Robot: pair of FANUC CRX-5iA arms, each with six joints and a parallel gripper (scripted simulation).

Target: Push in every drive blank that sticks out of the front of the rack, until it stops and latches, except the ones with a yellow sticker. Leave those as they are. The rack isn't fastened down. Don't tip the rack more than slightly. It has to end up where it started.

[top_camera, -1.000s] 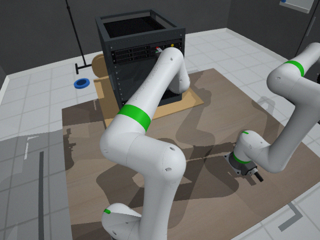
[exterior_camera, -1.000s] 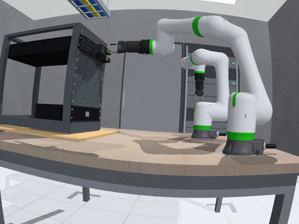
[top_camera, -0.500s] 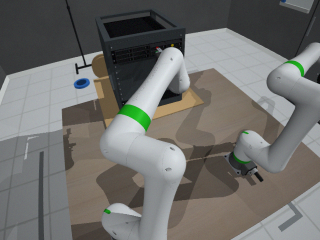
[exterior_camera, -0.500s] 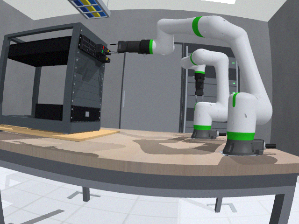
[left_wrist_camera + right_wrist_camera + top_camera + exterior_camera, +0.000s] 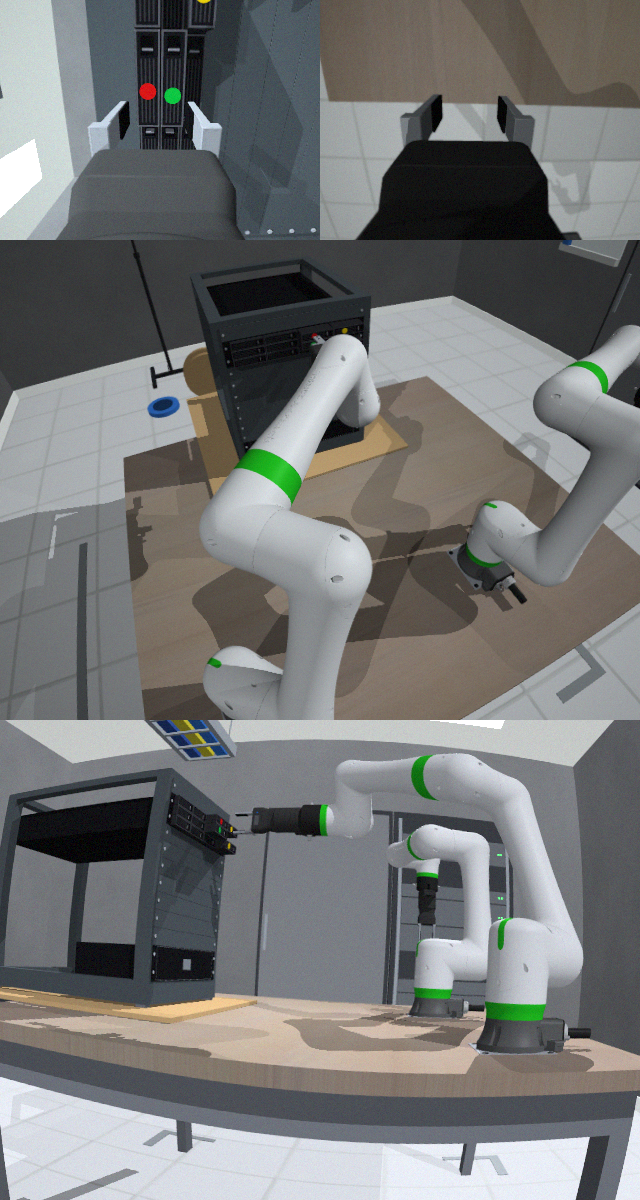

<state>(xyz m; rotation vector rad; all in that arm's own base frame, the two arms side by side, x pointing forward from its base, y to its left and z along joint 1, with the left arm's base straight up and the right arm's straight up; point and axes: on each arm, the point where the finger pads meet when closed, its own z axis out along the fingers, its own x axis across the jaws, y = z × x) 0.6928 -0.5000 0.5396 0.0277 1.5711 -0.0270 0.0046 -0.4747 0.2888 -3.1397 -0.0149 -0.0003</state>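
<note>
Rack with blanks — some apparently protruding; stickered

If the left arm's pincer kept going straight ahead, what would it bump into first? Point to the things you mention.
Probably the black ridged drive blanks, one with a red dot (image 5: 313,335) (image 5: 221,821) (image 5: 148,75), one with a green dot (image 5: 219,830) (image 5: 172,75). Which the left pincer (image 5: 236,823) (image 5: 157,113) would touch first is unclear.

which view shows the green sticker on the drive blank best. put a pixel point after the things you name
The left wrist view: the green sticker (image 5: 313,344) (image 5: 219,830) (image 5: 172,96) appears there as a whole disc, face on. The exterior view shows it small, at an angle; the top view gives only a sliver beside the arm. The right wrist view doesn't show it.
</note>
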